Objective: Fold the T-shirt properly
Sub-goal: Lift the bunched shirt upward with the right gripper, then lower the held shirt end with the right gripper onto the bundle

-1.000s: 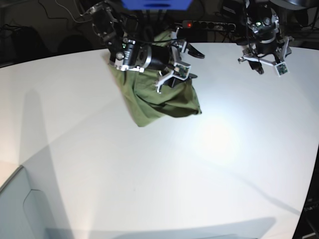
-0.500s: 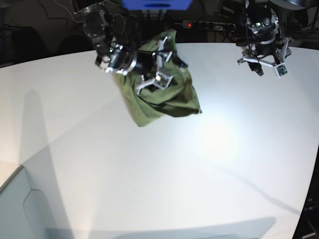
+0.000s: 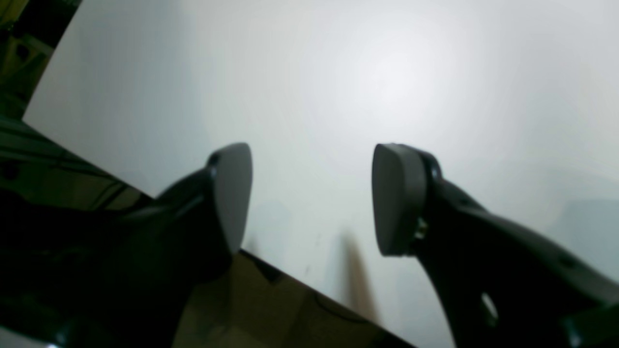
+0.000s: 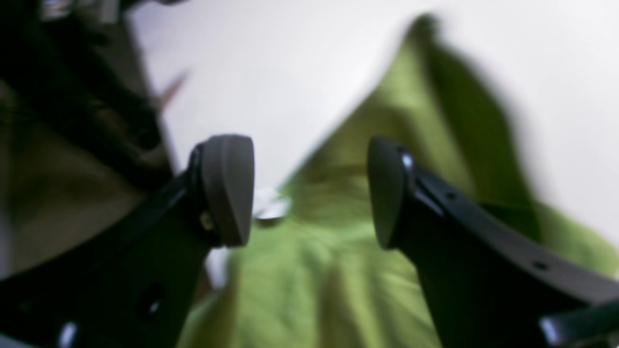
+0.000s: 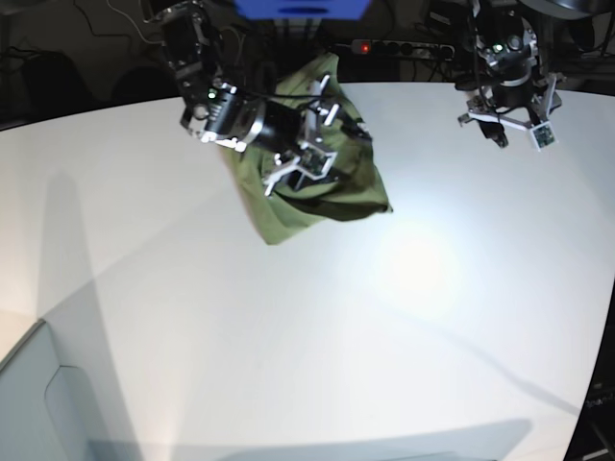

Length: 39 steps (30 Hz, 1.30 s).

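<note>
The olive-green T-shirt (image 5: pixel 317 197) lies bunched in a crumpled heap at the far middle of the white table (image 5: pixel 307 336). It fills the lower part of the right wrist view (image 4: pixel 309 270), blurred. My right gripper (image 5: pixel 312 144) hangs open well above the heap with nothing between its pads (image 4: pixel 227 188). My left gripper (image 5: pixel 509 120) is open and empty above bare table at the far right, well apart from the shirt; its pads (image 3: pixel 232 193) frame only white tabletop.
The table's far edge (image 3: pixel 290 280) runs just under the left gripper, with dark floor and cables beyond. A power strip (image 5: pixel 404 46) lies behind the table. A pale bin (image 5: pixel 38 403) stands at the near left corner.
My right gripper swung back left from the shirt's right side and is still moving over the heap's middle. The heap shifted slightly. The left arm has not moved.
</note>
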Available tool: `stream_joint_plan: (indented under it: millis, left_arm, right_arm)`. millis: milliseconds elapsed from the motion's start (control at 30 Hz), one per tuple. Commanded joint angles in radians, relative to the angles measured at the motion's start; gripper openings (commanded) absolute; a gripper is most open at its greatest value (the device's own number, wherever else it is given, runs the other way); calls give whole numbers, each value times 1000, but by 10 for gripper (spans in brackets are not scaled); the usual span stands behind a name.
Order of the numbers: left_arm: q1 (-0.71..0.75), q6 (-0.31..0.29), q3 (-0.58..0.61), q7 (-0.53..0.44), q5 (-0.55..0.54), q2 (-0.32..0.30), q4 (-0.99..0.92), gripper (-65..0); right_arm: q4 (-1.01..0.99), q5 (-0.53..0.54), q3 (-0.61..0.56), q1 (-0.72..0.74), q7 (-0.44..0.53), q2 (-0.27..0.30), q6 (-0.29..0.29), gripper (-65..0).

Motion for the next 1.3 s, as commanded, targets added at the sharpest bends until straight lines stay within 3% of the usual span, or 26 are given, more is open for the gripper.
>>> stream_joint_plan:
  millis: [0, 133, 300, 600, 767, 1033, 1267]
  left_arm:
    - [8, 5, -8, -18, 9, -4, 21, -274]
    - [13, 5, -11, -18, 9, -4, 21, -274]
    - [14, 5, -12, -18, 9, -4, 21, -274]
    - [14, 7, -14, -18, 9, -4, 21, -274]
    - [13, 7, -14, -18, 9, -4, 19, -274]
    - [5, 7, -14, -18, 9, -4, 19, -274]
    - [3, 7, -11, -18, 9, -4, 19, -274]
  right_arm:
    - [18, 20, 7, 10, 22, -8, 15, -295]
    - [-58, 22, 18, 67, 27, -13, 15, -295]
    - [-207, 23, 21, 118, 28, -62, 15, -295]
    - [-307, 20, 10, 147, 30, -122, 15, -295]
    - [-264, 20, -31, 124, 30, -114, 15, -296]
    - [-41, 19, -26, 73, 30, -42, 15, -297]
    - [-121, 17, 17, 165, 27, -48, 15, -295]
